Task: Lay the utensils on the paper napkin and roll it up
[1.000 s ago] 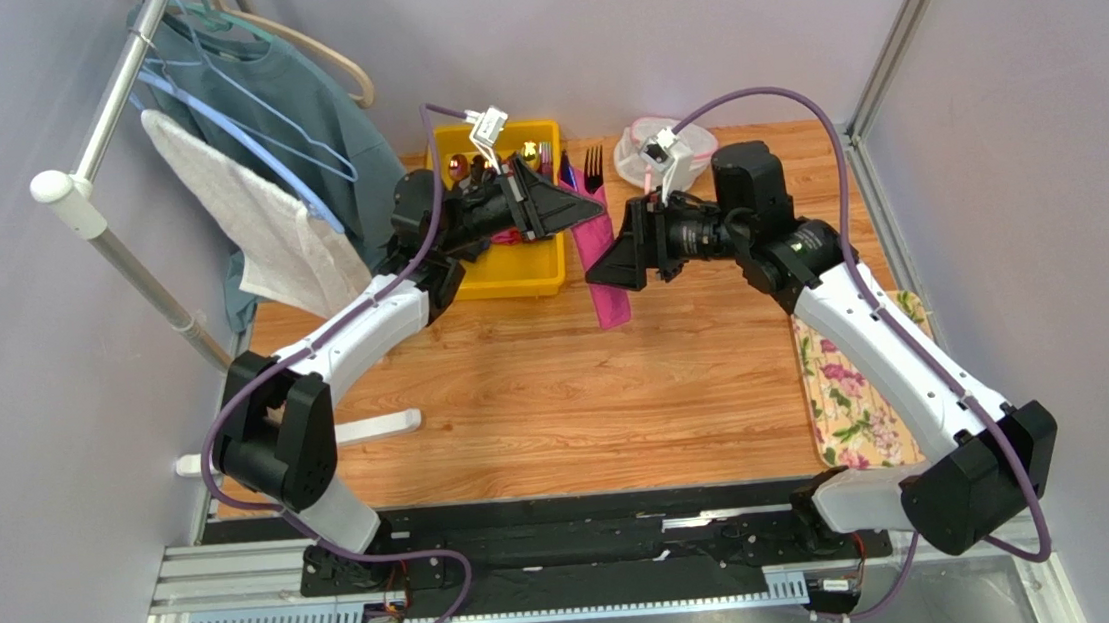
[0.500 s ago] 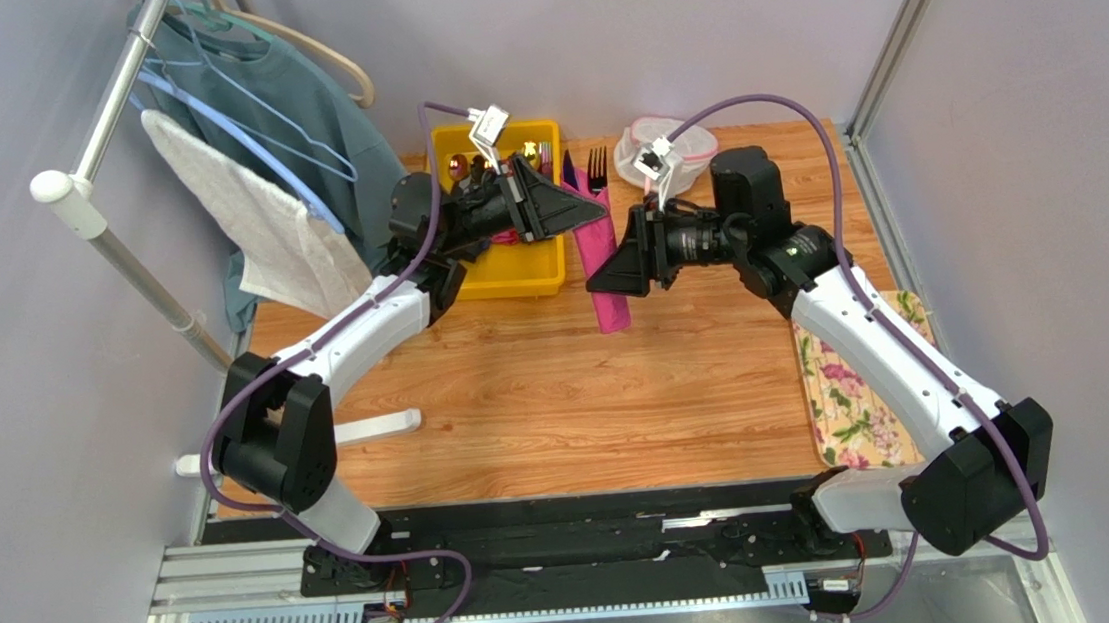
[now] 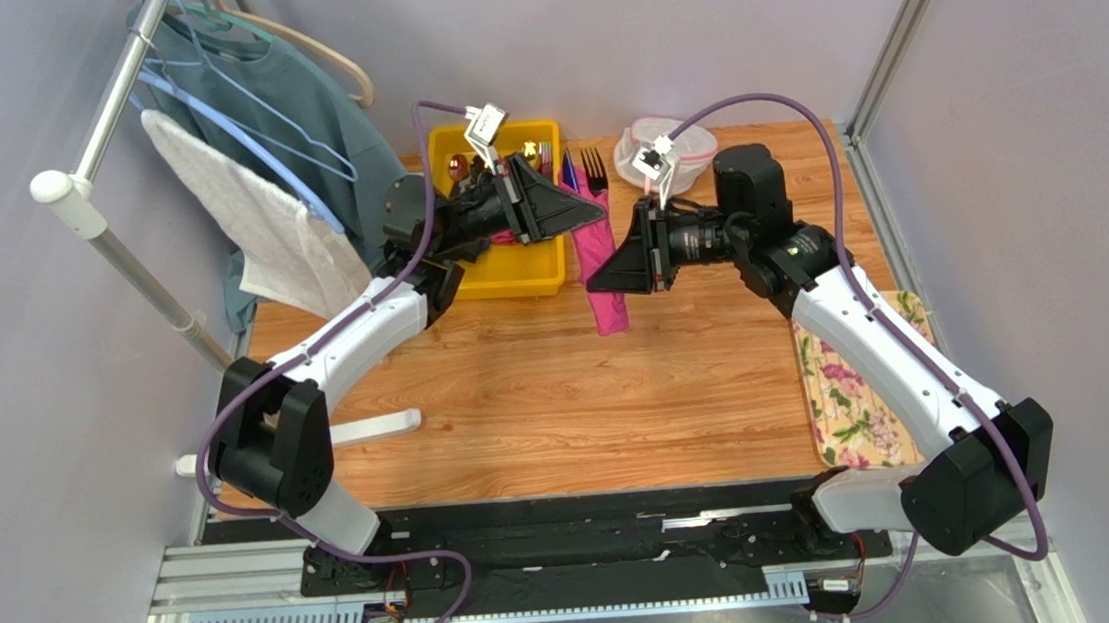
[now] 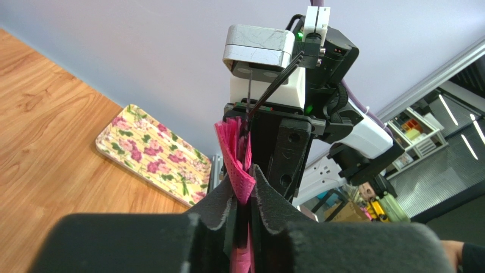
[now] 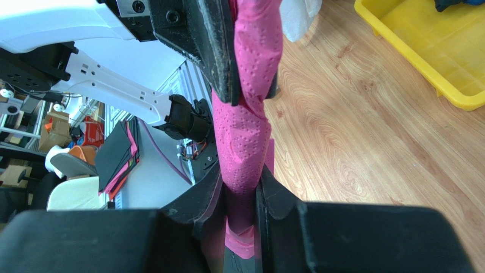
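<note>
The magenta paper napkin [image 3: 602,296] is rolled into a slim tube around the dark utensils, and both grippers hold it. The fork's tines [image 3: 594,170] stick out of its far end. My left gripper [image 3: 598,218] is shut on the far part of the roll [image 4: 234,162]. My right gripper [image 3: 621,270] is shut on the near part [image 5: 249,131]. In the right wrist view a dark handle end [image 5: 243,263] shows below the pink paper between the jaws. The roll hangs above the table.
A yellow bin [image 3: 530,272] with other cutlery stands just left of the roll. A clear plastic container [image 3: 640,145] sits at the back. A floral board [image 3: 847,392] lies at the right edge. A clothes rack [image 3: 135,266] with hangers and garments stands at the left.
Both grippers and the roll have shifted slightly upward. My right gripper has closed on the roll; my left grip looks the same as before.
</note>
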`<action>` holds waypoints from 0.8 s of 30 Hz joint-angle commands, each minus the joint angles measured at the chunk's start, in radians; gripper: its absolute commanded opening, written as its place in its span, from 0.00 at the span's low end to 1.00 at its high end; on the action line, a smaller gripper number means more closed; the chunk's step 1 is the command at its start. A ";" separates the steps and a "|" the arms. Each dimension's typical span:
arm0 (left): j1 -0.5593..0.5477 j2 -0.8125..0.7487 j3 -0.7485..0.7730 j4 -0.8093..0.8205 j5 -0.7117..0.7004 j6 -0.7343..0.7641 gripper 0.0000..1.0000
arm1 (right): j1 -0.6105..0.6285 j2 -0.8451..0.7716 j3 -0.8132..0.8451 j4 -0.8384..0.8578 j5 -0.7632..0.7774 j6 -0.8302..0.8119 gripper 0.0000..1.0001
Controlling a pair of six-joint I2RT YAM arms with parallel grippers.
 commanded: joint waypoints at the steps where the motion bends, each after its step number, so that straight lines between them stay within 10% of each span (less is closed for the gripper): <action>1: 0.003 -0.059 0.000 -0.001 -0.049 0.030 0.33 | -0.010 -0.039 0.014 0.068 0.043 0.043 0.00; 9: 0.020 -0.078 -0.049 -0.056 -0.053 0.061 0.77 | -0.015 -0.047 0.057 0.119 0.078 0.071 0.00; 14: 0.022 -0.067 -0.055 -0.059 -0.054 0.062 0.87 | -0.018 -0.039 0.080 0.154 0.080 0.088 0.00; 24: 0.012 -0.055 -0.054 0.017 -0.042 0.026 0.58 | -0.018 -0.015 0.102 0.185 0.097 0.109 0.00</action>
